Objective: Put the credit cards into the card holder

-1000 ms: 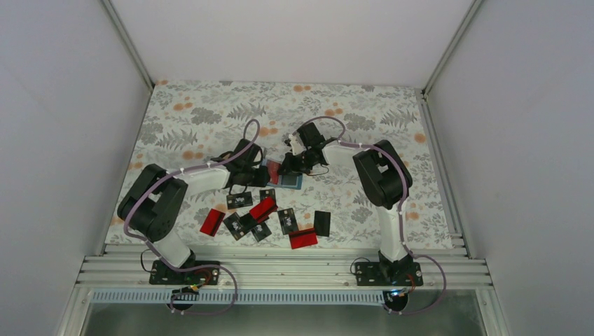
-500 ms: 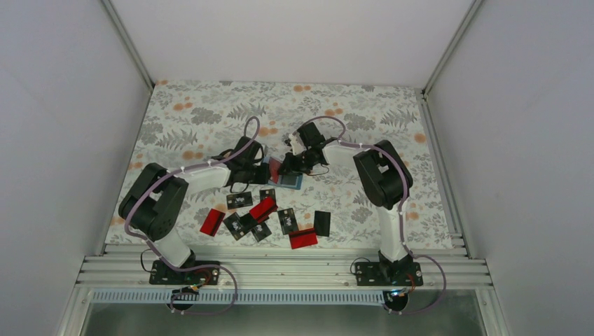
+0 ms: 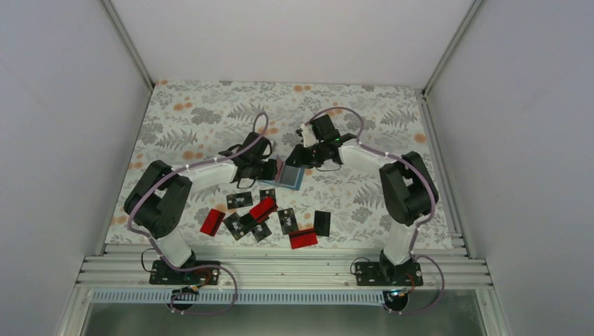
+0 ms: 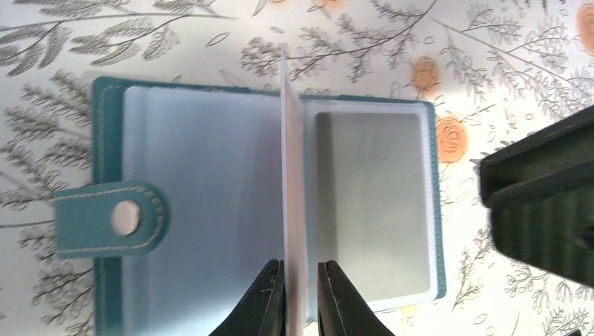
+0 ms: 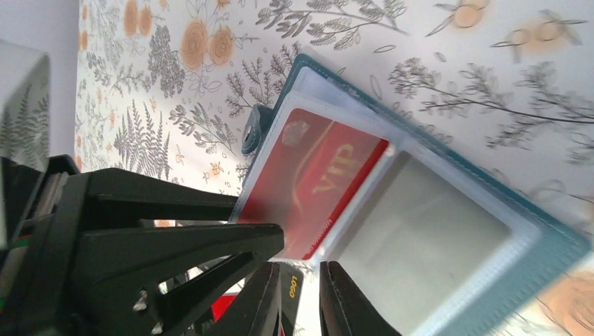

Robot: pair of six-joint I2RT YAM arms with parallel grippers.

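Now, card holder (image 3: 290, 176): spread open on worktop (image 3: 210, 112), between the arms.
Left gripper (image 4: 301, 297): jaws pinching upright sleeve page (image 4: 292, 175).
Right gripper (image 5: 300, 294): jaws slightly apart, empty.
Handling: page looks floppy and slick, so hold it by the free edge.

Top external camera sits high behind both arms (image 3: 210, 173), looking down and forward over the whole table (image 3: 182, 119), distant; left wrist camera looks straight down, very close, on the open card holder (image 4: 364, 210); right wrist camera views it obliquely, close, rolled sideways. All three views share the card holder.
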